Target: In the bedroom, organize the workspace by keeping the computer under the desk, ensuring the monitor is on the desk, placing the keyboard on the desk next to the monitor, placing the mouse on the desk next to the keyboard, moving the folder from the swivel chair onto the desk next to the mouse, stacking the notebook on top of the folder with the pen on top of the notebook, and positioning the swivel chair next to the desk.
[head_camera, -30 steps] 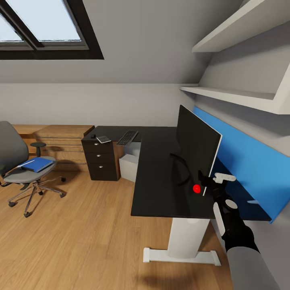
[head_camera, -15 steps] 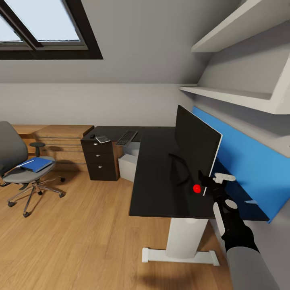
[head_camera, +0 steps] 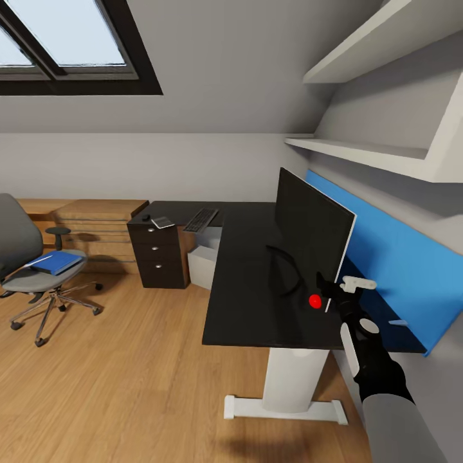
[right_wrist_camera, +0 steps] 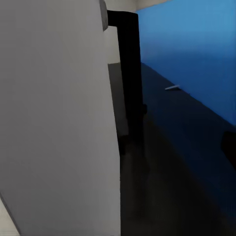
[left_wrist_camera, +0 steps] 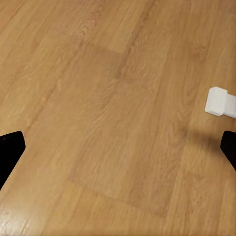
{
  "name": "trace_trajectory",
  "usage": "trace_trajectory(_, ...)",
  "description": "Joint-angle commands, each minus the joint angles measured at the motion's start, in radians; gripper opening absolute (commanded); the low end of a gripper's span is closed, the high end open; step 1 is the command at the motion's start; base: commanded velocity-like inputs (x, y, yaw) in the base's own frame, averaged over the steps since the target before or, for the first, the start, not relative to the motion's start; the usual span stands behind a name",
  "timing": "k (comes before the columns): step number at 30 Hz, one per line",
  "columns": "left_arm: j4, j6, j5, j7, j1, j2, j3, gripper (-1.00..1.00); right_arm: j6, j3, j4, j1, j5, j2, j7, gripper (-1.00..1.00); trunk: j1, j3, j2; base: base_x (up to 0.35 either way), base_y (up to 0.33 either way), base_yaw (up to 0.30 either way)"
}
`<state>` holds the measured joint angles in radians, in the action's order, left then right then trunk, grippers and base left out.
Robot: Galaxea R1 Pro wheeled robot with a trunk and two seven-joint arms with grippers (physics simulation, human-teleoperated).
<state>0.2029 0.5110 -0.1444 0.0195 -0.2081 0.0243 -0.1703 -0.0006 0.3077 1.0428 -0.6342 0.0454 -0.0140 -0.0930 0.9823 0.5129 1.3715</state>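
Note:
The monitor (head_camera: pixel 308 235) stands on the black desk (head_camera: pixel 247 283), its near end angled toward the blue panel. My right gripper (head_camera: pixel 337 286) is open and straddles the monitor's lower near corner by the red dot; one finger (right_wrist_camera: pixel 229 147) shows behind the grey back (right_wrist_camera: pixel 54 113). The pen (head_camera: pixel 399 323) (right_wrist_camera: pixel 172 87) lies on the desk behind the monitor. At the desk's far end lie the keyboard (head_camera: pixel 201 219), notebook (head_camera: pixel 163 222) and mouse (head_camera: pixel 146 217). The computer (head_camera: pixel 204 260) sits under the desk. The folder (head_camera: pixel 54 262) rests on the swivel chair (head_camera: pixel 16 241). My left gripper (left_wrist_camera: pixel 118 157) hangs open over the floor.
A blue upright panel (head_camera: pixel 392 257) runs along the wall behind the desk, under white shelves (head_camera: pixel 360 151). A light-wood drawer chest (head_camera: pixel 96 225) stands between chair and desk. The desk's white foot (head_camera: pixel 283 408) (left_wrist_camera: pixel 219 102) rests on the wooden floor (head_camera: pixel 128 373).
The whole picture has slid slightly left, so the camera moved. The monitor's near corner stayed with my right gripper while the desk slid left, so that end moved toward the blue panel.

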Motion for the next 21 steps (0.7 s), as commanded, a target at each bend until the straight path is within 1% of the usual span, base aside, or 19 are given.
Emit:
trace_trajectory(1, 0.0, 0.003, -0.004, 0.0, -0.001, 0.0, 0.0, 1.0, 0.0, 0.005, 0.0, -0.001, 0.005, -0.001, -0.008, 1.0, 0.0, 0.001, 0.001, 0.0, -0.002, 0.0)
trace_trajectory(12, 0.0, 0.003, -0.004, 0.0, -0.001, 0.0, 0.0, 1.0, 0.0, 0.005, 0.0, -0.001, 0.005, -0.001, -0.009, 1.0, 0.0, 0.001, 0.001, -0.008, 0.0, 0.0)
trace_trajectory(16, 0.0, 0.003, -0.004, 0.0, -0.001, 0.0, 0.0, 1.0, 0.0, 0.005, -0.002, -0.001, 0.005, -0.001, -0.009, 1.0, 0.0, 0.001, 0.001, -0.155, 0.0, 0.0)
trace_trajectory(21, 0.0, 0.003, -0.004, 0.0, -0.001, 0.0, 0.0, 1.0, -0.001, 0.005, -0.015, -0.001, 0.006, -0.001, -0.01, 1.0, 0.0, 0.001, 0.001, -0.226, 0.0, 0.0)
